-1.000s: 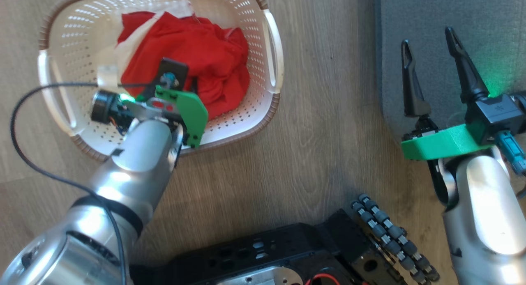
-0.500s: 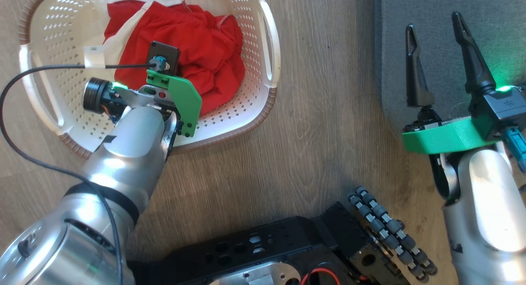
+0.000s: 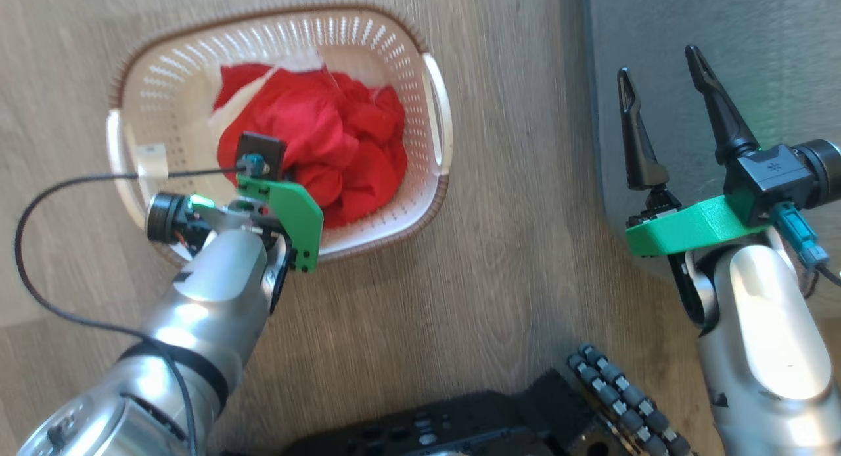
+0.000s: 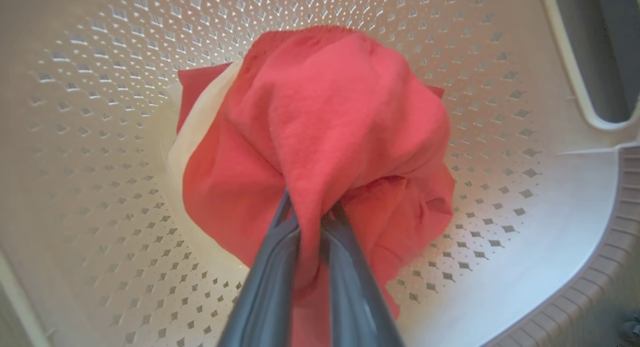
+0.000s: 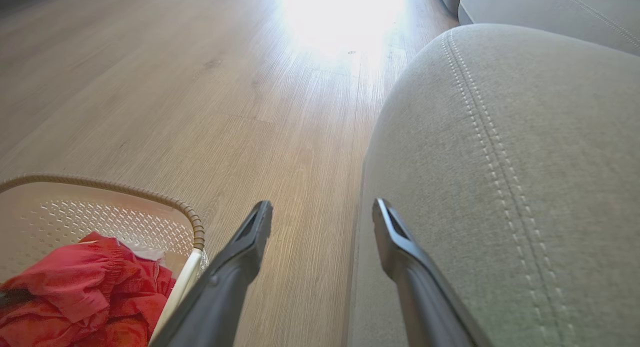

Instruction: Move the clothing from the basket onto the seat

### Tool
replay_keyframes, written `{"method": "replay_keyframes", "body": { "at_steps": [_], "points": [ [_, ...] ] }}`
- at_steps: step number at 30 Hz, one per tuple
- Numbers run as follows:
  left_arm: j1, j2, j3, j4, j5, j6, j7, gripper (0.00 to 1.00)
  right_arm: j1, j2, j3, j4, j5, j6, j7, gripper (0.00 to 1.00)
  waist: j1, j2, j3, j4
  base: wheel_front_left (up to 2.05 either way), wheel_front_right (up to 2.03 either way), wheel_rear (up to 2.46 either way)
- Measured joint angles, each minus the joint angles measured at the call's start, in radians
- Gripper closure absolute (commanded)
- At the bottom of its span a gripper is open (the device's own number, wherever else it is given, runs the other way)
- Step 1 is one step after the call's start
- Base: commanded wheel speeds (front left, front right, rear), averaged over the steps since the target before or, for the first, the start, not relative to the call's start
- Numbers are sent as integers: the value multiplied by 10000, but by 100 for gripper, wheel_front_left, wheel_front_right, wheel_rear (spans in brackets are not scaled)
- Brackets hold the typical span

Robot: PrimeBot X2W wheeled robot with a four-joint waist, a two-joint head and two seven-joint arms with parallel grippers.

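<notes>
Early stage: left gripper (image 4: 310,222) pinches a fold of the red clothing (image 4: 330,112), all bunched inside the cream basket (image 4: 500,237); right gripper (image 5: 321,207), spread and empty, hangs beside the grey seat (image 5: 525,162); the transfer is not yet made.

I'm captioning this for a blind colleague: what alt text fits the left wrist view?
The left gripper is shut on a fold of the red clothing, which lies bunched, with a white panel at one side, inside the cream perforated basket.
</notes>
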Motion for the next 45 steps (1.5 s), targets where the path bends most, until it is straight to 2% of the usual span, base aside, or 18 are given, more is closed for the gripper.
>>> {"method": "replay_keyframes", "body": {
  "at_steps": [5,7,11,13,14,18,20,25,33,40,45],
  "points": [
    [503,2,182,-209,-280,23,-165,100,92,-4,29,199,-98,0,0,0,0,0,-967,112,0,0,0],
    [688,8,445,-685,-249,190,-167,100,227,-8,35,255,-121,0,0,0,0,0,-1369,173,0,0,0],
    [1071,71,1089,-1824,466,445,-176,100,660,-40,77,487,-174,0,0,0,0,0,-2182,328,0,0,0],
    [1697,217,1762,-2717,1106,506,-176,100,895,-38,92,650,-178,0,0,0,0,1,-2797,450,0,0,0],
    [1697,217,1762,-2717,1106,506,-176,100,895,-38,92,650,-178,0,0,0,0,1,-2797,450,0,0,0],
    [2814,334,2809,-3841,1960,514,-176,100,1136,0,111,819,-119,0,0,0,-1,0,-3643,584,0,0,0],
    [3355,332,3371,-4451,2341,493,-176,100,1339,90,96,1009,360,0,0,0,-1,1,-4073,640,0,0,0],
    [4527,290,4673,-5939,3289,148,-176,100,1849,222,242,949,853,0,17,0,-1,1,-5107,773,0,0,0],
    [6303,119,6078,-7912,4334,-470,-176,100,2826,309,-52,934,1613,-2,31,0,-1,1,-6658,930,0,0,0],
    [7090,65,6554,-9127,4823,-892,-176,100,3381,337,-25,-10,1580,0,29,0,-2,1,-7783,1015,0,0,0],
    [7151,50,6661,-9860,4794,-961,-176,100,3898,355,44,-261,1310,0,29,0,-1,1,-8213,1017,0,0,0]
  ]
}}
